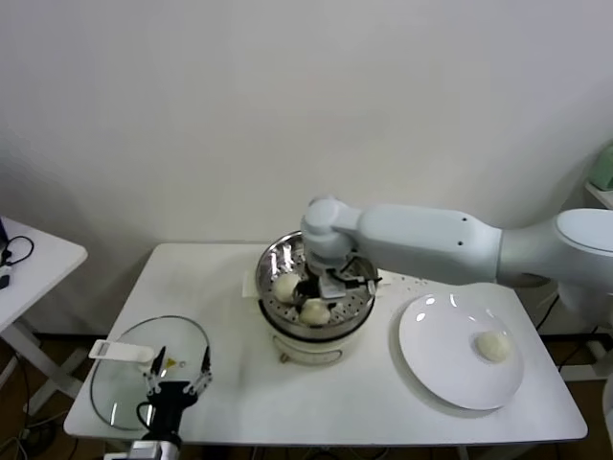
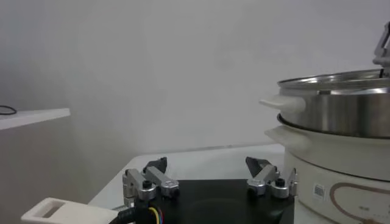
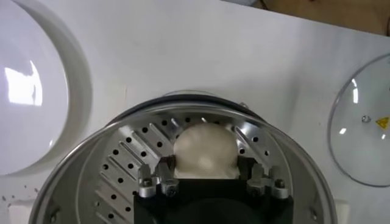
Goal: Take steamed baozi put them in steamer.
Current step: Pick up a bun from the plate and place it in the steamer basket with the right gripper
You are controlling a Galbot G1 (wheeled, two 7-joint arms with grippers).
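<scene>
Steamer (image 1: 316, 307) mouth mostly blocked: right gripper (image 1: 330, 285) and its arm fill it from 3 o'clock, buns (image 1: 286, 286) on the tray. Bare worktop (image 1: 287, 398) between glass lid (image 1: 129, 369) at 8 o'clock and plate (image 1: 441, 355) at 4 o'clock.

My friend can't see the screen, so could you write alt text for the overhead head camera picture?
The right gripper reaches into a shiny steamer mid-table, over two pale baozi on its perforated tray. One more bun sits on a white plate to the right; the left gripper rests open by a glass lid at the table's left.
</scene>
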